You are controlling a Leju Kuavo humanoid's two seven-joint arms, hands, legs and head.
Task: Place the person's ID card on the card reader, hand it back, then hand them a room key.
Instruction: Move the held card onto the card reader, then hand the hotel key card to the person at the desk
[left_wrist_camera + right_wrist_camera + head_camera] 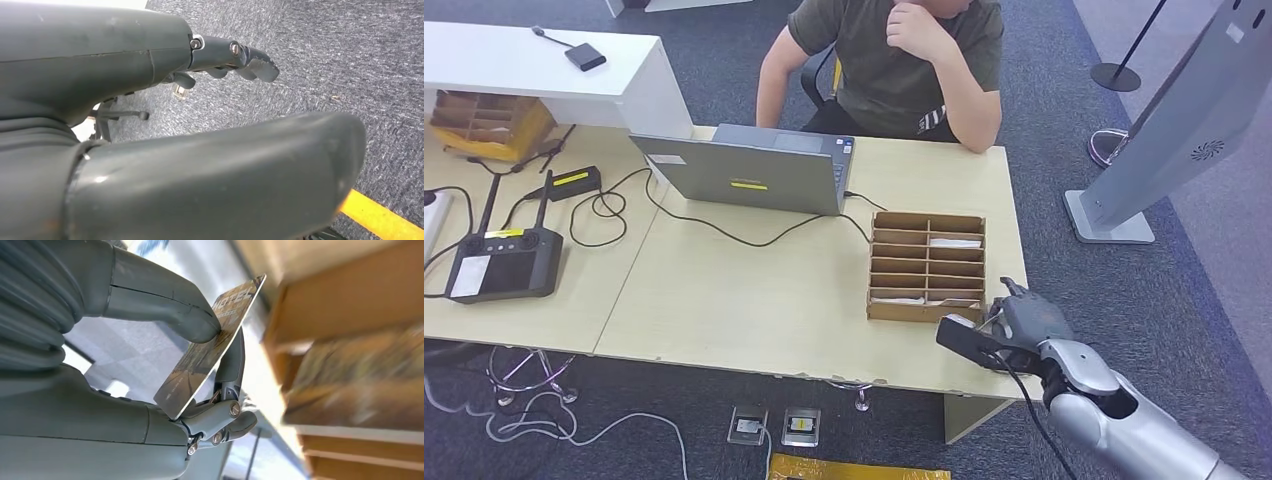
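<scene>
Your right hand (1024, 318) sat at about five o'clock in the head view, at the near right corner of the surface (754, 300), just beside the near right corner of the cardboard organiser (927, 266). In the right wrist view that hand (150, 390) pinched the room key (212, 347), a card printed with the word HOTEL, between the thick thumb (165, 305) on one face and the darker fingers (232, 365) behind the other; the card stood clear of the palm, tilted, with the organiser's slots (350, 340) blurred close beyond it. In the head view you could not make out the card itself among the fingers. Your left hand (235, 57) hung over grey carpet (350, 60), its fingers loosely extended and apart with nothing in them; a yellow floor line (380, 220) ran nearby. At twelve o'clock a person (904, 60) sat behind the surface, one arm resting on its far edge and a hand raised. An open laptop (749, 175) stood at about eleven o'clock from the organiser, with a black cable (724, 228) trailing across the surface. At nine o'clock lay a black controller with two antennas (504, 260). Several organiser slots held white cards (954, 242).
</scene>
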